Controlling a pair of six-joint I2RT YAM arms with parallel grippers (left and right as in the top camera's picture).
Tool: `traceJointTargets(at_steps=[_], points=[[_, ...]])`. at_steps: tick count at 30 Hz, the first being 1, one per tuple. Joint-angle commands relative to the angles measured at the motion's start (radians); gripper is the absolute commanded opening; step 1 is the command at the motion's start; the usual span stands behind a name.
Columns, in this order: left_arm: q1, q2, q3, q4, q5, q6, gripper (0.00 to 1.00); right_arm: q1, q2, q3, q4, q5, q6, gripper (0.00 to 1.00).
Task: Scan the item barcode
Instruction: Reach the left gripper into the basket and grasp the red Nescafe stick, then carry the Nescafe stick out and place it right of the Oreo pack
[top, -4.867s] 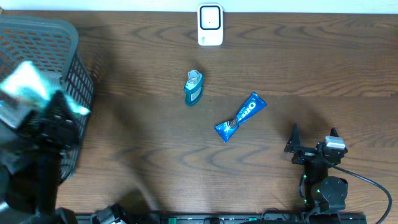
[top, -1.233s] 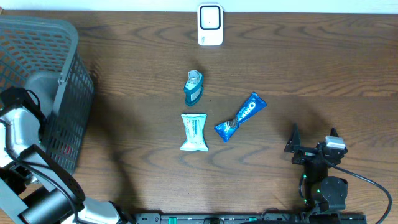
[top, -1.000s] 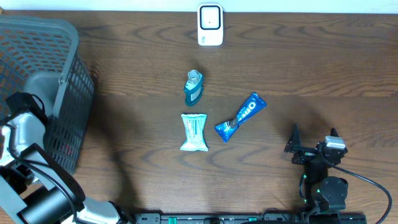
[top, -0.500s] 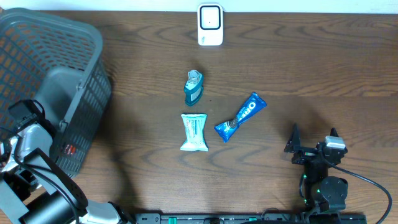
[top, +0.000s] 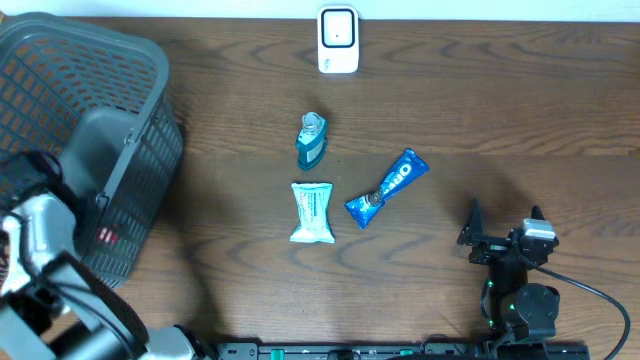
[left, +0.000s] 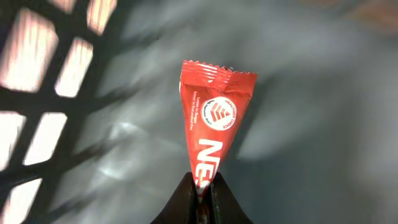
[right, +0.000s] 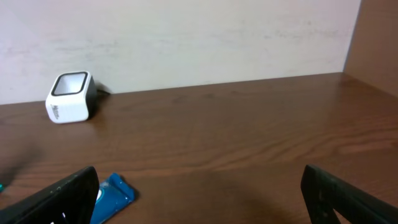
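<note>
My left gripper is clenched on the near end of a red packet, which sticks out ahead of my 2 fingertips inside the basket. My right gripper stands wide open, grasping nothing, with the scanner far ahead to its left.

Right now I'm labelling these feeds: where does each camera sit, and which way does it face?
Overhead: above the table, looking straight down on basket, scanner and blue packet; the left arm and right arm show.
Left wrist: in the basket, looking along the left fingers, shut on a red packet.
Right wrist: low over the table, facing the back wall between the open right fingers.
Shared: scanner and blue packet, in overhead and right wrist.
</note>
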Motion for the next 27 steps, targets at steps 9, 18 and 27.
traceJointTargets(at_steps=[9, 18, 27], points=[[0.029, -0.285, 0.441, -0.216, 0.217, 0.128, 0.07, 0.010, -0.002, -0.001, -0.003, 0.002, -0.013, 0.99], [-0.094, -0.486, 0.560, -0.211, 0.774, 0.197, 0.07, 0.010, -0.002, -0.001, -0.003, 0.002, -0.013, 0.99], [-0.696, -0.513, 0.558, -0.201, 0.676, 0.338, 0.07, 0.010, -0.002, -0.001, -0.003, 0.002, -0.013, 0.99]])
